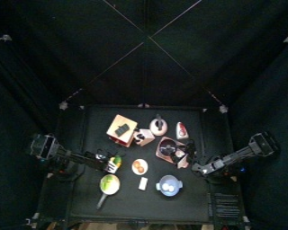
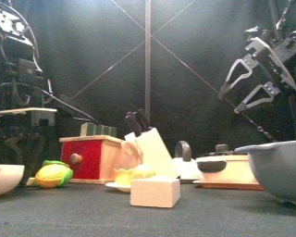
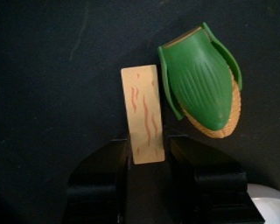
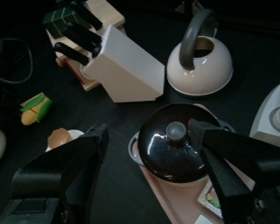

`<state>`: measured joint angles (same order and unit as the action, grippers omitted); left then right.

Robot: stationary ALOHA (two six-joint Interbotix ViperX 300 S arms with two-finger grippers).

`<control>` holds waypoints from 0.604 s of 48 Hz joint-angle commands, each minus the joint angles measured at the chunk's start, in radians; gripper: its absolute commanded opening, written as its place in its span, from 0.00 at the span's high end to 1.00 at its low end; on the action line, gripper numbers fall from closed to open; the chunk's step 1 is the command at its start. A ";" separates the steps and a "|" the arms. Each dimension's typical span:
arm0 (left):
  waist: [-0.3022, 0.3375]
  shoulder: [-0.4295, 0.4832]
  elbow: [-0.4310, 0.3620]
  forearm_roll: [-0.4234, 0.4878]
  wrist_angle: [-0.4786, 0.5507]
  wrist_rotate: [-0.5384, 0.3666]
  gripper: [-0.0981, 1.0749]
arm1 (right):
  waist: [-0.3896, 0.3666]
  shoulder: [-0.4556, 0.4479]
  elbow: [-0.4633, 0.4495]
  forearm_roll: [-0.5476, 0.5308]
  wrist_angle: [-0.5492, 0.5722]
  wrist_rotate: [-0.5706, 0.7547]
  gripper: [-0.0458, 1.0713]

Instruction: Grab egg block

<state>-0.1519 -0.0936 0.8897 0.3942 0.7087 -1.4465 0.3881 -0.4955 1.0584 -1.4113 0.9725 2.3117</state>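
Note:
The egg block is a small round orange-and-white piece near the table's middle. It also shows in the right wrist view and low behind the cream block in the front view. My left gripper is at the table's left. Its jaws are closed on the end of a wooden strip with red wavy lines. The strip lies beside a corn cob in a green husk. My right gripper is open and empty, high above a black pot lid, to the right of the egg.
A knife block, a white kettle and a red box stand at the back. A cream cube sits at the front, with a white pan to its left and a grey bowl to its right.

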 commanded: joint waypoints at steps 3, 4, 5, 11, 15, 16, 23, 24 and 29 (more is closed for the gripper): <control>-0.006 -0.074 -0.011 0.000 0.041 -0.002 0.45 | -0.002 -0.014 -0.026 0.005 0.003 -0.003 0.05; -0.008 -0.089 -0.009 -0.002 0.055 -0.002 0.45 | -0.002 -0.014 -0.026 0.006 0.003 -0.003 0.05; -0.011 -0.098 -0.009 -0.002 0.064 -0.002 0.45 | -0.002 -0.014 -0.026 0.006 0.002 -0.003 0.05; -0.017 -0.141 -0.008 0.002 0.103 0.000 0.45 | -0.002 -0.015 -0.026 0.011 -0.003 -0.005 0.05; -0.017 -0.160 -0.009 -0.002 0.124 0.005 0.45 | -0.002 -0.015 -0.028 0.018 -0.003 -0.005 0.05; -0.017 -0.164 -0.009 -0.003 0.126 0.005 0.45 | -0.002 -0.015 -0.028 0.018 -0.003 -0.005 0.05; -0.017 -0.186 -0.012 -0.018 0.129 0.000 0.45 | -0.002 -0.017 -0.028 0.018 -0.003 -0.005 0.05; -0.017 -0.187 -0.014 -0.020 0.129 0.000 0.45 | -0.002 -0.017 -0.028 0.018 -0.003 -0.005 0.05; -0.023 -0.189 -0.028 -0.032 0.129 -0.002 0.45 | -0.003 -0.017 -0.029 0.020 -0.003 -0.006 0.05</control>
<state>-0.1703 -0.2730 0.8912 0.3666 0.8376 -1.4465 0.3881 -0.5001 1.0523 -1.3898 0.9679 2.3071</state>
